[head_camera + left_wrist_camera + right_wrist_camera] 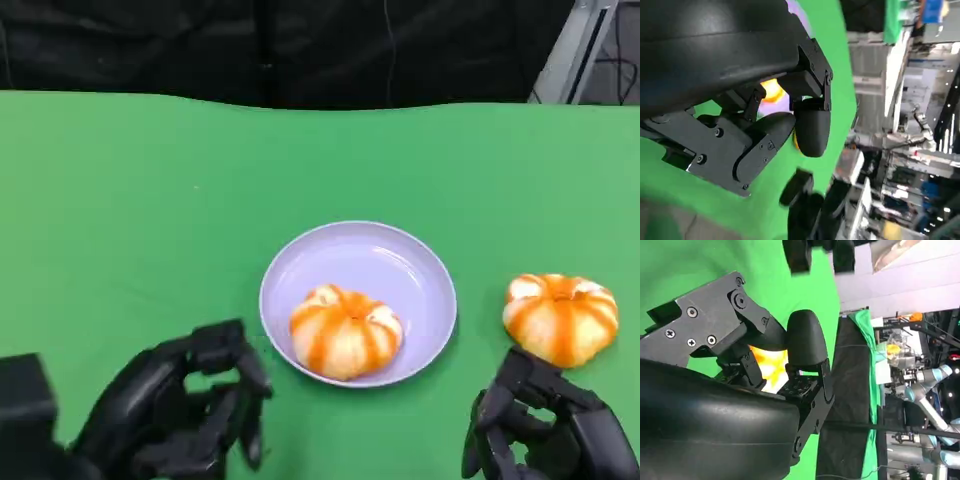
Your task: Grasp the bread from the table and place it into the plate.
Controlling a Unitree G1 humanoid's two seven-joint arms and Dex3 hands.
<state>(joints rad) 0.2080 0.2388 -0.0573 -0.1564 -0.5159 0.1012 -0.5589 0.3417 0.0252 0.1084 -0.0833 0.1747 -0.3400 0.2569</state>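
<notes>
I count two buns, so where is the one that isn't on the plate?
In the head view that bun sits on the green table, just right of the plate, directly beyond the right hand.

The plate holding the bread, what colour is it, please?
Pale lavender plate, clearest in the head view.

Green table (150, 200), dark backdrop (300, 50)

Your right hand (550, 430) is cut off by the head view's lower edge. In both wrist views your fingers (802, 340) hide most of the bread (767, 365); background equipment is blurred.
</notes>
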